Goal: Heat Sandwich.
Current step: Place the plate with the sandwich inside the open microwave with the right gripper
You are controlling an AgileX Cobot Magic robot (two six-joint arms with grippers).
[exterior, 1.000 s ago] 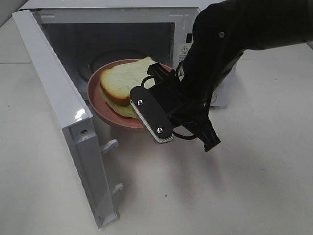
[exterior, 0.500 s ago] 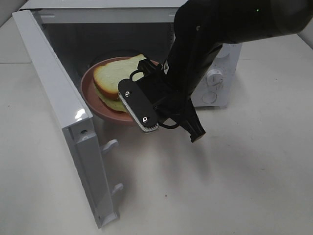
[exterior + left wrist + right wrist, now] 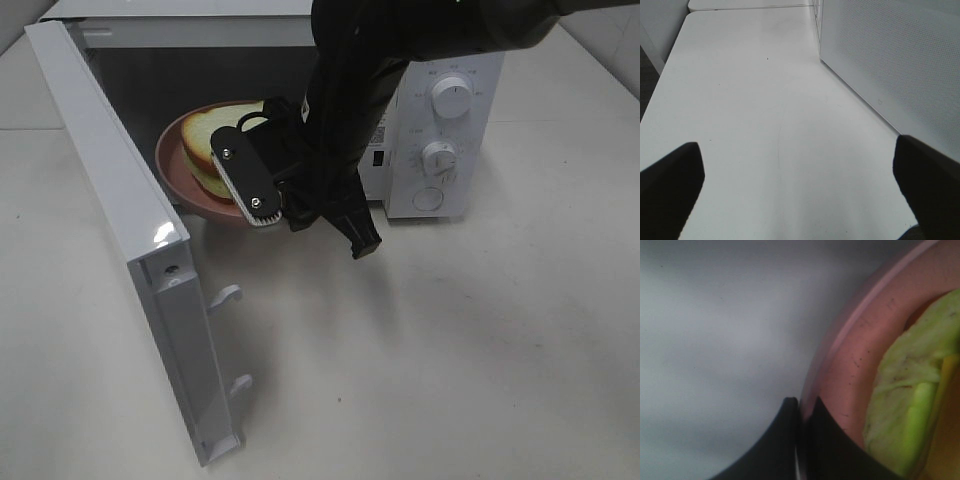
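My right gripper (image 3: 250,195) is shut on the near rim of the round pink plate (image 3: 175,170). The pale yellow sandwich (image 3: 205,150) lies on that plate. Plate and sandwich sit in the mouth of the open white microwave (image 3: 450,130), partly inside the cavity. In the right wrist view the gripper (image 3: 801,415) pinches the plate's rim (image 3: 855,365), with the sandwich's greenish filling (image 3: 910,390) close by. My left gripper (image 3: 797,195) is open and empty over bare table, beside a white perforated microwave panel (image 3: 890,60). It is out of the exterior view.
The microwave door (image 3: 120,230) stands swung wide open to the left, reaching toward the table's front. The control knobs (image 3: 452,97) are on the microwave's right side. The white table (image 3: 450,350) spreads in front and to the right.
My right gripper has carried the plate with the sandwich back and to the left, a little further into the microwave's opening. The arm now covers more of the cavity.
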